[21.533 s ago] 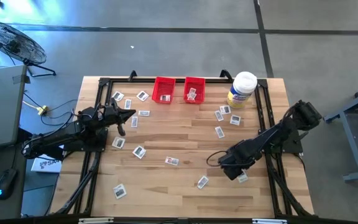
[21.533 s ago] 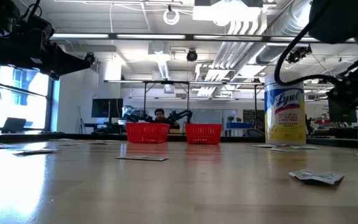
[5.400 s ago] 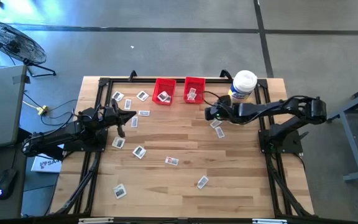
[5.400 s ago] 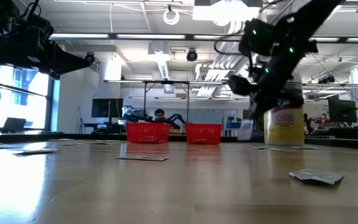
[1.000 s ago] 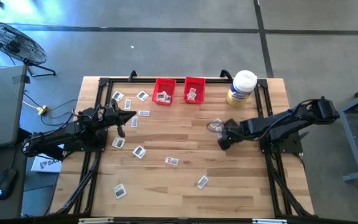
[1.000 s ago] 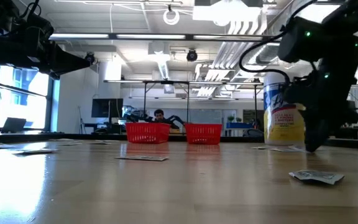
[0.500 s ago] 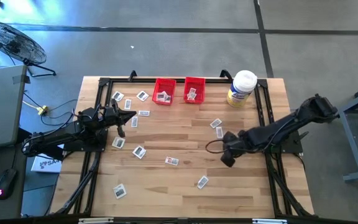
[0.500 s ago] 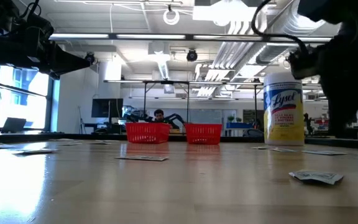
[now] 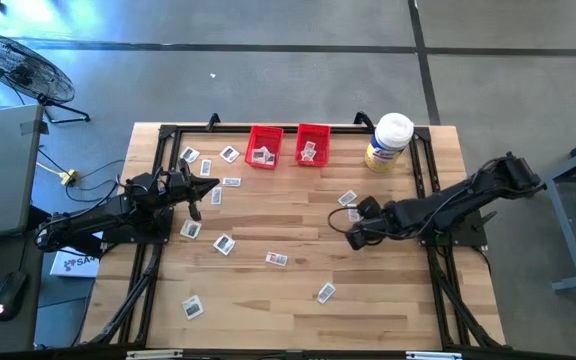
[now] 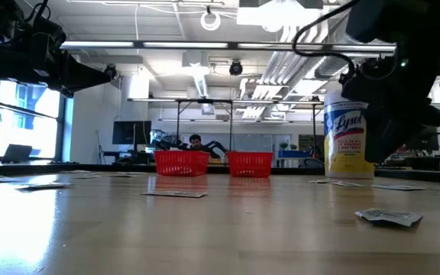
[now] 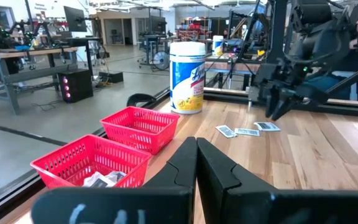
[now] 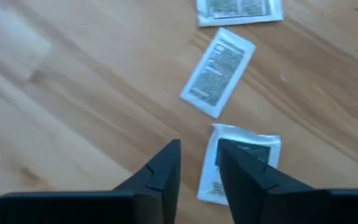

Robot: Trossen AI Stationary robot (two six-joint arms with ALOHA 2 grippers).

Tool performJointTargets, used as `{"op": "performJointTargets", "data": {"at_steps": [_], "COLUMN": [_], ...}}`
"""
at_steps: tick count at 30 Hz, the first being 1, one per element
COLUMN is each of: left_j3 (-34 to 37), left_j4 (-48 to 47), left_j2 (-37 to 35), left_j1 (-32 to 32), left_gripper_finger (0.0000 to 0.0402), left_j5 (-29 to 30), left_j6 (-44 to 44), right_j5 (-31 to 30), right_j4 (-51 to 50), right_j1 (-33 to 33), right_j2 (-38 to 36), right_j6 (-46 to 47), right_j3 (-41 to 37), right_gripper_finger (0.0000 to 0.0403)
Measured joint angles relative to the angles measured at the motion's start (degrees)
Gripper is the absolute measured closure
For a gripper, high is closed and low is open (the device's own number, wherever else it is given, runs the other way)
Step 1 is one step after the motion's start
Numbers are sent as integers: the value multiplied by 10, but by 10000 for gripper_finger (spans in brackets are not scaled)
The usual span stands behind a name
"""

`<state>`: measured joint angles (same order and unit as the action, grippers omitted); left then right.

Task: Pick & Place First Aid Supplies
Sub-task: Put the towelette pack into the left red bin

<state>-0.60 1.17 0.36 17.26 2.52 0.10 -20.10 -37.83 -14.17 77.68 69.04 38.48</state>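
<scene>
Several first aid supplies, small white packets, lie flat on the wooden table [image 9: 298, 320]; a few more lie inside two red bins [image 9: 264, 146] [image 9: 313, 145] at the far edge. My right gripper [image 9: 351, 237] [image 12: 199, 163] hovers at mid-right, pointing steeply down, open, with nothing between its fingers. One packet [image 12: 253, 149] lies on the table partly under one finger, and two more [image 12: 218, 71] [image 12: 239, 9] lie just beyond. My left gripper [image 9: 203, 190] [image 11: 196, 149] waits shut and level at the table's left.
A white-lidded jar with a yellow label [image 9: 389, 143] stands at the far right corner, beside the bins. Other packets lie at far left [image 9: 188, 154], in the middle [image 9: 276, 259] and near the front [image 9: 325, 292]. A black frame [image 9: 168, 135] runs along the table's edges.
My right gripper has swung toward the table's near edge and then back toward the far left. It now stands over the packets at mid-right. Some packets on the table have moved.
</scene>
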Motion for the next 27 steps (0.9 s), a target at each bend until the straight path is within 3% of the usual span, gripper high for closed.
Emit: {"op": "performJointTargets", "data": {"at_steps": [11, 21, 27], "left_j3": [0, 0, 0], "left_j4": [0, 0, 0], "left_j2": [0, 0, 0], "left_j1": [0, 0, 0], "left_gripper_finger": [401, 401, 401], "left_j5": [0, 0, 0], "left_j6": [0, 0, 0], "right_j5": [26, 36, 68], "right_j4": [19, 46, 45], "right_j1": [44, 70, 63], "right_j2": [87, 97, 97], "right_j6": [0, -7, -109], "right_j3": [0, 2, 9], "right_gripper_finger": [285, 286, 286]}}
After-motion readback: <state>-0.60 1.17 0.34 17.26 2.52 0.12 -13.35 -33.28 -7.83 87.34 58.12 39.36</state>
